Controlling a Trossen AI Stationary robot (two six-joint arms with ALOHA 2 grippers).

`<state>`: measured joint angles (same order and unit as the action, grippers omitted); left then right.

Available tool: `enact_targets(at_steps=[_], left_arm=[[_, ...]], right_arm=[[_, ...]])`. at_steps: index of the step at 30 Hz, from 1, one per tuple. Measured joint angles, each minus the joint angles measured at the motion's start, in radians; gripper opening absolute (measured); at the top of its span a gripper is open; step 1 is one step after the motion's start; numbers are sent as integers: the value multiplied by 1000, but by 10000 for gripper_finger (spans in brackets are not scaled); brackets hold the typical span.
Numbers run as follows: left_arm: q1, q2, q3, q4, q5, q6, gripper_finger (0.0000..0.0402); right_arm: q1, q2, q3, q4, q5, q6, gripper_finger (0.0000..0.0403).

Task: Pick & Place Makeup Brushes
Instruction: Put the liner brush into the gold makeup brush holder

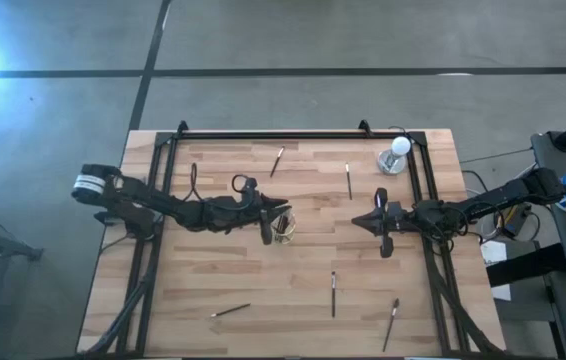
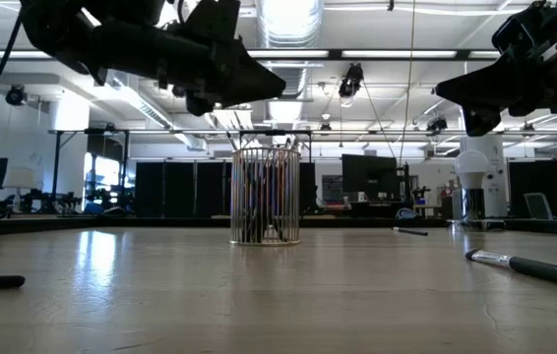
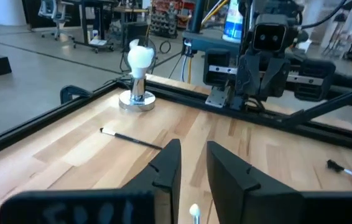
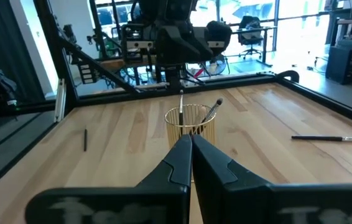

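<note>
A wire cup (image 1: 284,230) stands mid-table with brushes upright in it (image 4: 190,121). Several thin dark brushes lie loose on the wood: two toward the far edge (image 1: 277,161) (image 1: 348,181), three toward the near edge (image 1: 333,293) (image 1: 230,311) (image 1: 391,323). My left gripper (image 1: 283,211) hovers open right above the cup. A pale brush tip (image 3: 194,211) shows down between its fingers; whether they touch it, I cannot tell. My right gripper (image 1: 356,222) is shut and empty, in the air to the cup's right, pointing at it (image 4: 191,142).
A white round-topped object on a metal base (image 1: 395,155) stands near the far right corner. A black frame rail (image 1: 283,135) runs along the far edge and the sides. Bare wood lies between the cup and the near edge.
</note>
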<state>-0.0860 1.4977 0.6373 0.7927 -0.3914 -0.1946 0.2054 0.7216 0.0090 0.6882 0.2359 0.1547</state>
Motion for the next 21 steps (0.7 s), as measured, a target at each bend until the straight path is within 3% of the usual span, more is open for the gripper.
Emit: enact_targets(at_steps=[7,14,21], left_arm=[[-8,-94,0,-167,9,24,73],[-32,-140,-1,-274,52,36,66],[-130,-150,-1,-388,40,7,29]], right_arm=[[0,0,35,-48,2,3,8],[15,22,206,-411,80,38,8],[41,112,245,-382,87,15,8]])
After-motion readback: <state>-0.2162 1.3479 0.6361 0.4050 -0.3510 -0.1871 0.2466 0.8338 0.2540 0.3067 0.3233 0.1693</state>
